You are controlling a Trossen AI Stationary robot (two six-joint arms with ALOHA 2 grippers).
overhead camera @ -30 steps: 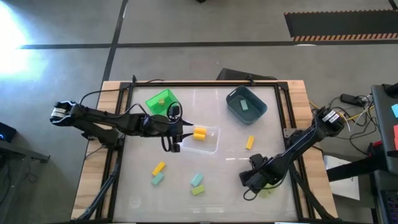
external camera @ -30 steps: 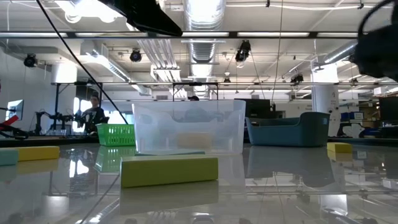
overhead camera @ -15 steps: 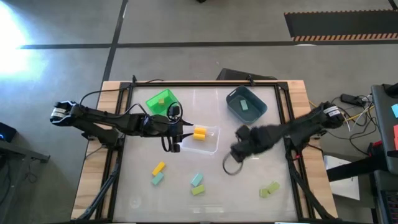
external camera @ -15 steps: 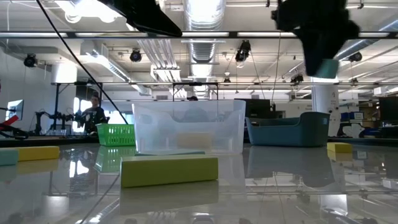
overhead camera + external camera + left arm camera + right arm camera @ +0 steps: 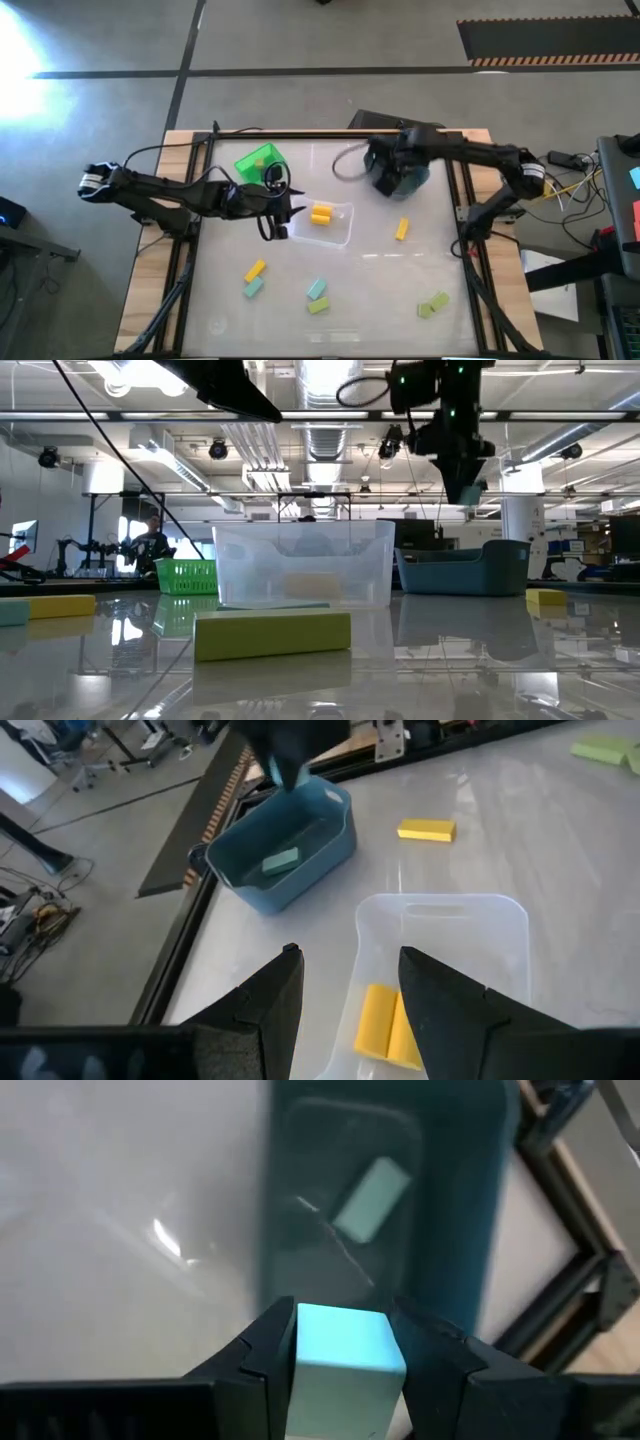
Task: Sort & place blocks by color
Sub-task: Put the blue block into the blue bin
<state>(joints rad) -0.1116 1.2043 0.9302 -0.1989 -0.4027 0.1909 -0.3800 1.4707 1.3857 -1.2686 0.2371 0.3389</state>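
two dark arms over a glossy white table [image 5: 380,290] framed in pale wood. the right gripper [image 5: 340,1342] hangs in the air above the dark blue-grey plastic bin [image 5: 397,167] at the table's far right; its fingers [image 5: 262,1355] are closed against the two sides of a pale teal rectangular block [image 5: 345,1352], which is clear of the bin below. in the low view this gripper [image 5: 468,488] is well above the bin's rim [image 5: 462,570]. a second pale teal block [image 5: 371,1198] lies flat on the floor of that bin, also seen from the left wrist [image 5: 280,862].

the left gripper [image 5: 345,980] hovers at the near-left edge of the clear plastic bin [image 5: 335,226] at the table's centre; its fingers [image 5: 275,995] stand partly apart with nothing between them. two yellow rectangular blocks [image 5: 321,214] lie side by side in the clear bin. the bright green slotted bin [image 5: 259,163], at the far left, holds one light green block [image 5: 262,157].

loose on the table: a yellow block [image 5: 401,229] just in front of the dark bin; a yellow block [image 5: 255,270] with a pale teal block [image 5: 253,288] beside it at near left; a pale teal block [image 5: 316,289] touching or just beside a light green block [image 5: 318,306] near the centre front; and two light green blocks [image 5: 433,303] at near right.
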